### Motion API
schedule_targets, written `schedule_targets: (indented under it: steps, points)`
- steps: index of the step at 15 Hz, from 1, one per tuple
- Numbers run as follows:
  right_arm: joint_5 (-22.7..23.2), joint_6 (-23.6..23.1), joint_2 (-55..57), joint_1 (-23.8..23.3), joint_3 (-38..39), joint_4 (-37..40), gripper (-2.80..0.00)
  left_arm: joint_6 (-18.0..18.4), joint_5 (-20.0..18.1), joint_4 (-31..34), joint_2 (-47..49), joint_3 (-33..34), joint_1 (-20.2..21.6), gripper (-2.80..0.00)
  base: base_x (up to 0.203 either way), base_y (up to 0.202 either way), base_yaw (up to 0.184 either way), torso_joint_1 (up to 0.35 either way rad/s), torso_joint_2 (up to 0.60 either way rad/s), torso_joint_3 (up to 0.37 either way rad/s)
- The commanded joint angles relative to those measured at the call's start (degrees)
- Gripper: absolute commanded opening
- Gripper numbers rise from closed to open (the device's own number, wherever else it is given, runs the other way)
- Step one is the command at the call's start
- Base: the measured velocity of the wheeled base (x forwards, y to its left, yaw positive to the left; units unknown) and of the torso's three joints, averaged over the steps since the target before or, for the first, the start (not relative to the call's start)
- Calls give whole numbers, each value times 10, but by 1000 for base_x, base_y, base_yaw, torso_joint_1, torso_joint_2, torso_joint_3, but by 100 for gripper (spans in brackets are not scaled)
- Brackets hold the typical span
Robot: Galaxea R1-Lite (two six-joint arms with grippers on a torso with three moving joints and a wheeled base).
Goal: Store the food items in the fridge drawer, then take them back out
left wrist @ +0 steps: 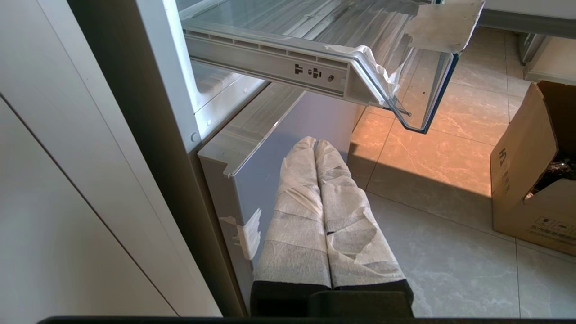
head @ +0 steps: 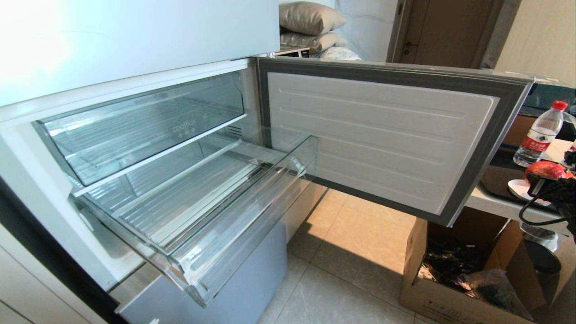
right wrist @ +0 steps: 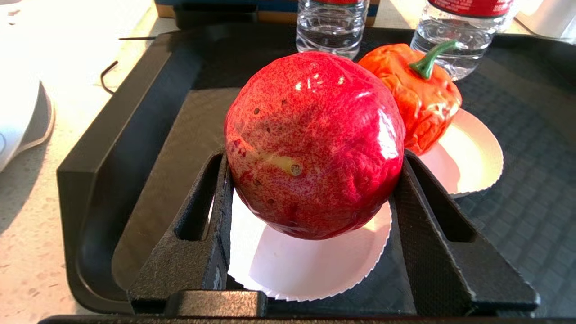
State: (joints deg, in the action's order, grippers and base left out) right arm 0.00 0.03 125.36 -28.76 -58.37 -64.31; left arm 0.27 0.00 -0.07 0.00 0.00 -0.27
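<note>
A glossy red apple (right wrist: 315,144) sits between the black fingers of my right gripper (right wrist: 315,157), which is shut on it just above a white paper plate (right wrist: 306,270). In the head view the apple (head: 546,170) and right gripper (head: 551,186) are at the far right, over the side table. An orange-red pepper (right wrist: 418,103) lies on a second plate behind. The fridge drawer (head: 243,225) is pulled out with nothing in it, its ribbed floor showing. My left gripper (left wrist: 315,146) is shut and parked low beside the lower fridge panel, under the drawer's corner (left wrist: 396,90).
The plates rest in a black tray (right wrist: 112,148) with two water bottles (right wrist: 330,27) at its far edge. The fridge door (head: 382,139) stands open between drawer and table. Above the drawer is the coolBox bin (head: 148,121). A cardboard box (head: 450,288) is on the floor.
</note>
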Motion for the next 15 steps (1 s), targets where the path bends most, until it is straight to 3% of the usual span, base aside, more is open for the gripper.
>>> schedule_targets:
  steps: [1,12,13,15]
  points:
    - [0,1,0,6,1,-4,-280,0,0,0,0,0,0,-280,0,0,0,0,0,0]
    - [-2,-19,30,6,-26,-1,-280,0,1,0,0,0,0,-280,0,0,0,0,0,0]
    - [-2,-23,27,6,-22,-1,0,0,0,0,0,0,0,-280,0,0,0,0,0,0]
    - [-2,-22,18,7,-14,-1,0,0,0,0,0,0,0,-280,0,0,0,0,0,0]
